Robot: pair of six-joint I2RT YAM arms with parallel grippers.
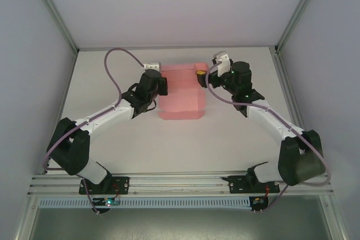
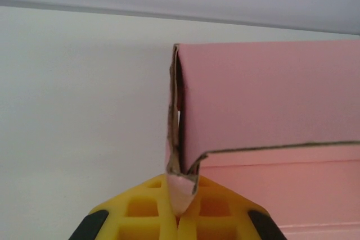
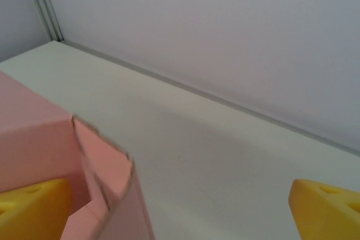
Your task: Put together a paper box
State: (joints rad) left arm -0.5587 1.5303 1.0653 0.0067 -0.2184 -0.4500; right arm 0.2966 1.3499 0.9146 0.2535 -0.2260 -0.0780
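Note:
The paper box (image 1: pixel 181 104) is a partly folded pink card lying mid-table with raised flaps at its far end. My left gripper (image 1: pixel 162 86) is at the box's left edge. In the left wrist view its yellow fingers (image 2: pixel 140 214) are shut on the pinched corner of a side flap (image 2: pixel 181 190), with the upright pink wall (image 2: pixel 270 99) just beyond. My right gripper (image 1: pixel 201 75) is at the box's far right corner, open wide. In the right wrist view one finger (image 3: pixel 34 209) sits inside the pink wall (image 3: pixel 109 172) and the other finger (image 3: pixel 326 209) stands far outside it.
The white table (image 1: pixel 112 150) has bare surface on both sides of the box and in front of it. The back wall (image 3: pixel 225 26) meets the table just behind the box. Purple cables (image 1: pixel 118 77) loop over both arms.

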